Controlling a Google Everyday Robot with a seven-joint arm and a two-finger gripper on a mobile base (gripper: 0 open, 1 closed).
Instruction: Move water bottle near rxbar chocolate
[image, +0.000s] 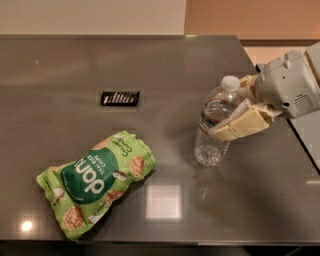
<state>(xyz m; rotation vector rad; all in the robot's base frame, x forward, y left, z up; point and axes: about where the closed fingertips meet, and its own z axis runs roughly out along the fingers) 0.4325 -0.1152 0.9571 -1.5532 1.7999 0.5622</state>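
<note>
The water bottle (214, 131), clear with a white cap and a red-banded label, is tilted at the right of the table, its cap leaning right. My gripper (225, 112) comes in from the right and is shut on the bottle's upper body, with one cream finger (242, 124) across the front and the other behind. The bottle's base is at or just above the tabletop. The rxbar chocolate (120, 97), a small flat black wrapper with white lettering, lies left of the bottle, well apart from it.
A large green snack bag (95, 180) lies at the front left of the dark grey table (75, 65). The table's right edge runs just behind my arm (292, 82). A second surface shows at the far right.
</note>
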